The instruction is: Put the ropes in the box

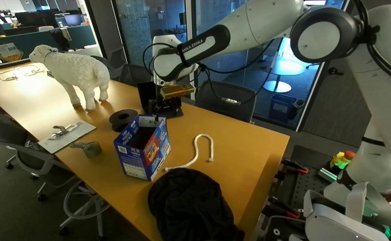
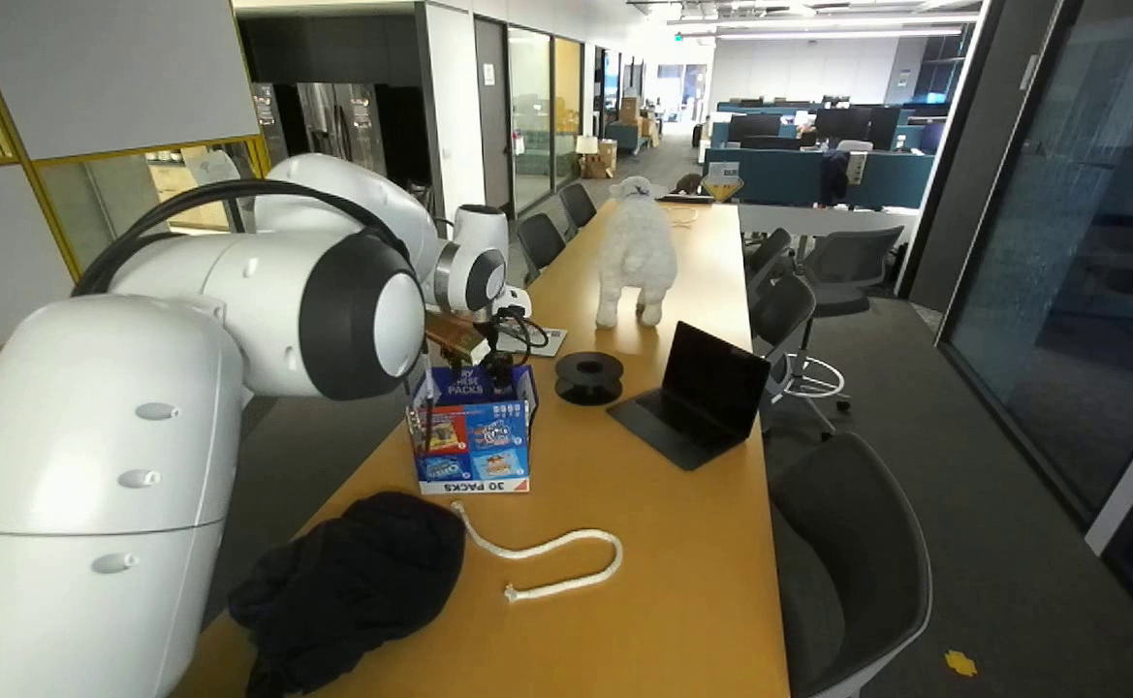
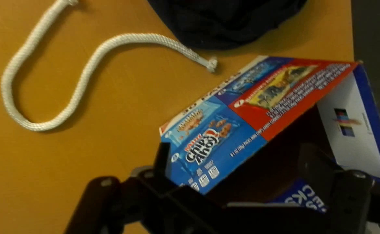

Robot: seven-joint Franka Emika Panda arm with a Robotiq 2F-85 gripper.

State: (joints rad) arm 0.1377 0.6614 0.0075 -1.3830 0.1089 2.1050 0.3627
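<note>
- Clearly, the wrist view shows the gripper (image 3: 237,153) with its jaws wide apart over the open blue box (image 3: 248,117), the right one in front of its dark opening.
- There the white rope (image 3: 82,84) lies on the tabletop (image 3: 128,100) in loose bends, left of the box, one end just beside the black bag (image 3: 229,26).
- In an exterior view the arm (image 1: 269,20) reaches in from the right; a spool (image 1: 115,117) sits just behind the box, a roll of tape (image 1: 92,150) left, a toy sheep (image 1: 78,70) farther off.
- In an exterior view a laptop (image 2: 711,383) stands open to the right; the rope lies on the box's near side.
- In both exterior views the gripper appears at the box's top; I cannot tell whether it touches.
</note>
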